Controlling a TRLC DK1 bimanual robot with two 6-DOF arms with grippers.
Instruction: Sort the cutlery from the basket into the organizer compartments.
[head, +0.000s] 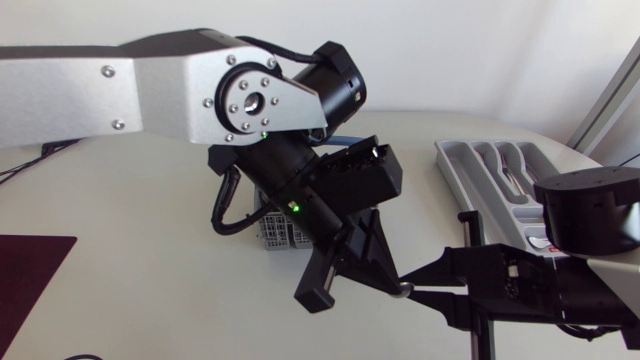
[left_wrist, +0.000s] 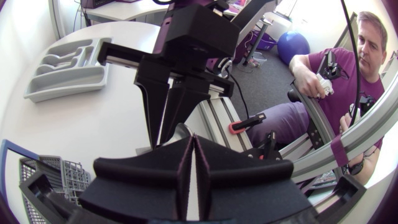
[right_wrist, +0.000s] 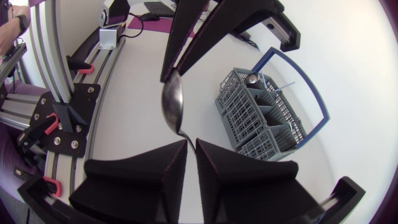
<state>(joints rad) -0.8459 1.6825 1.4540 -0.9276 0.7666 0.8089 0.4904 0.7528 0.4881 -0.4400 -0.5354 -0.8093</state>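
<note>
The left gripper (left_wrist: 192, 140) pinches the spoon (right_wrist: 173, 102) by its bowl tip and the right gripper (right_wrist: 191, 142) pinches its handle, at four o'clock from the basket (head: 273, 233).

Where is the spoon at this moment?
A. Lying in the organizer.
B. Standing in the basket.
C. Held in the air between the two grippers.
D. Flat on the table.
C: the spoon hangs in the air, its bowl pinched by the left gripper and its handle reaching down to the right gripper.
</note>
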